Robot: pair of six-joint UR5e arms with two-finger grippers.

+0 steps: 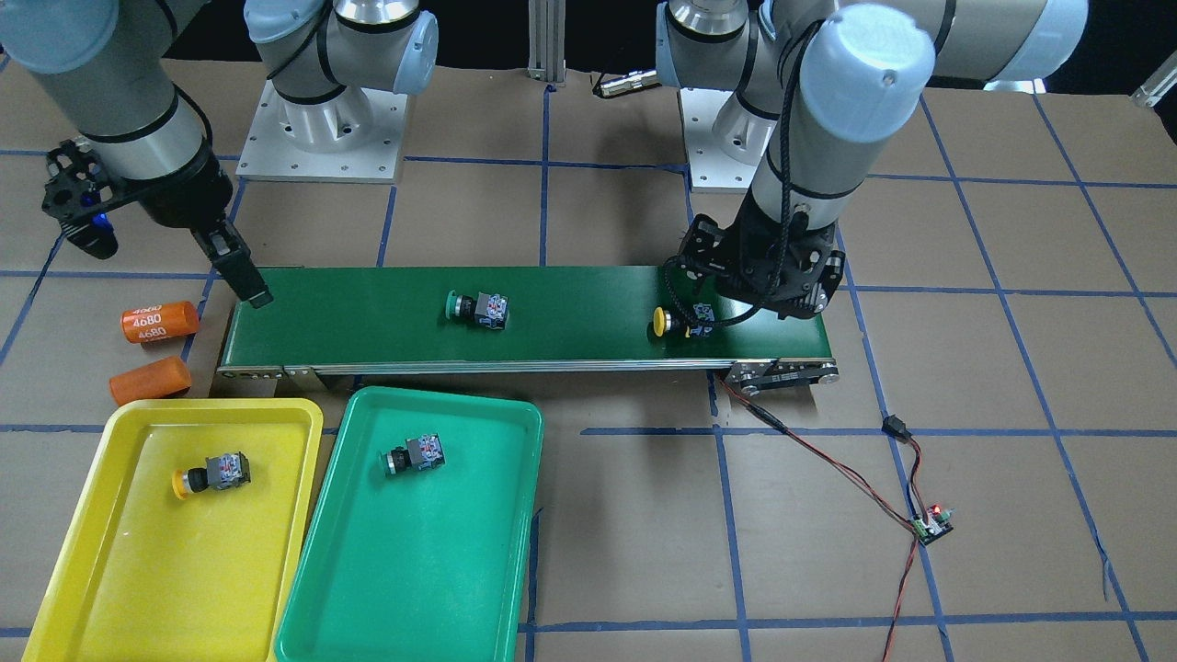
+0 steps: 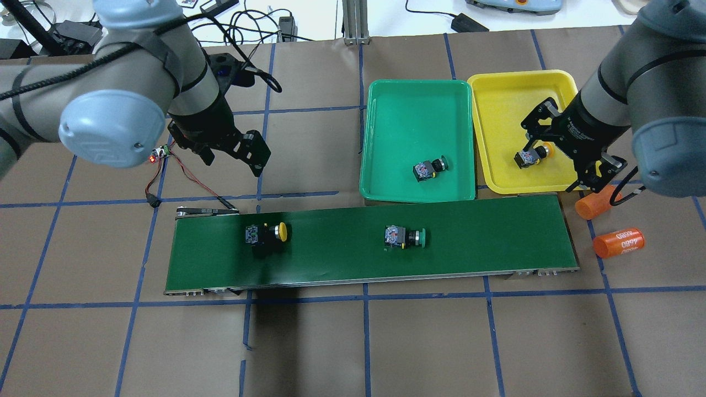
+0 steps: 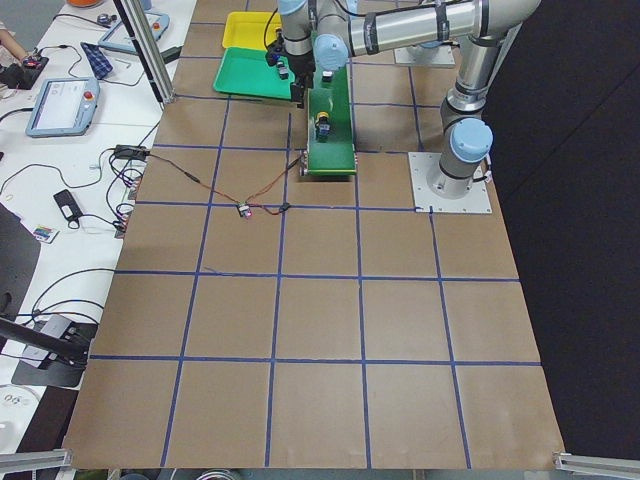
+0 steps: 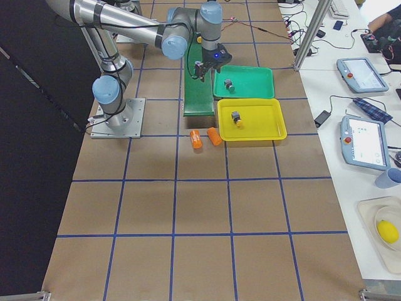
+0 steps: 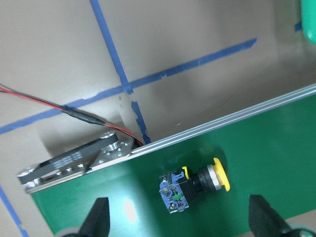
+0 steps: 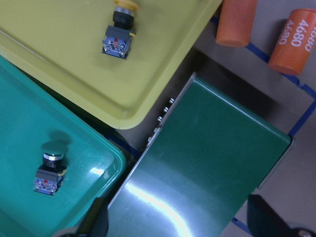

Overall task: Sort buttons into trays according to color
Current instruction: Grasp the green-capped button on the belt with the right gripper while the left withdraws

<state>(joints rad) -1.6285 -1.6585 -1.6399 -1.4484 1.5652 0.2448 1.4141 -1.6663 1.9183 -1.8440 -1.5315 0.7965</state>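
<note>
Two buttons sit sorted and two wait on the belt! The yellow-capped button [image 1: 213, 473] lies on its side in the yellow tray [image 1: 184, 579], and right next door a green-capped button [image 1: 416, 455] lies in the green tray [image 1: 414, 579], the two trays side by side along the conveyor belt [image 1: 579, 322]. Up on the belt, the second green button [image 1: 476, 308] lies about mid-length, well apart from the second yellow button [image 1: 679, 321], which is on its side near the belt's motor end. And there is the left gripper [image 5: 181, 221], poised right above that yellow button, jaws spread wide with a fingertip to either side in the wrist view, touching nothing. At the other end, the right gripper [image 6: 180, 217] hangs over the belt's end beside the tray corners, fingers also parted and carrying nothing. Just off that end, two orange cylinders [image 1: 160, 322] lie on the brown table [image 1: 919, 588], one marked 4680.
</note>
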